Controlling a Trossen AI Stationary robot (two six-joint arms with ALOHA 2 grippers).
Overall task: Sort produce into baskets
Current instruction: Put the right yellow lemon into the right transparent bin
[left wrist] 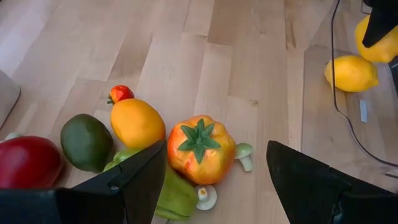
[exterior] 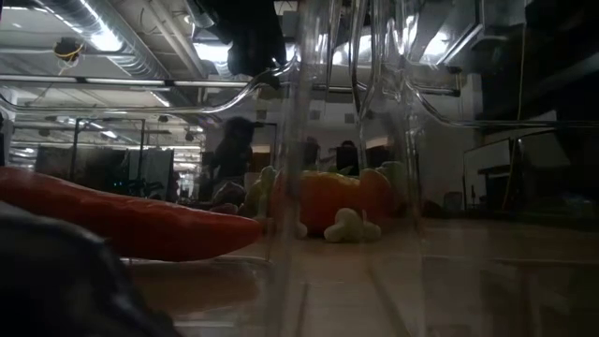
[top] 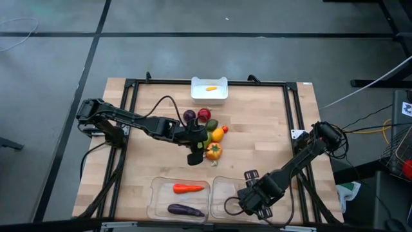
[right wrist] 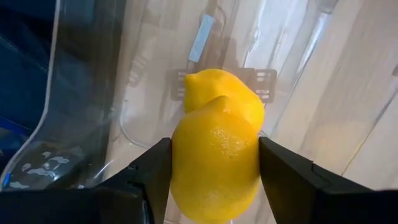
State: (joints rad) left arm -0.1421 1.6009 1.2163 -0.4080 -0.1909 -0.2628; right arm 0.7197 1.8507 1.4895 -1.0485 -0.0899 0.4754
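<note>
1. Right gripper clamps a lemon over the right tray; another lemon lies inside.
2. Left gripper, fingers wide, hovers at the orange pepper mid-table.

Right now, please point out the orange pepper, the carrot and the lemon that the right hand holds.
orange pepper [left wrist: 200, 149]: left wrist view, on its green stem top.
carrot [top: 188, 189]: high view, middle of its body.
held lemon [right wrist: 214, 168]: right wrist view, on its front face.
</note>
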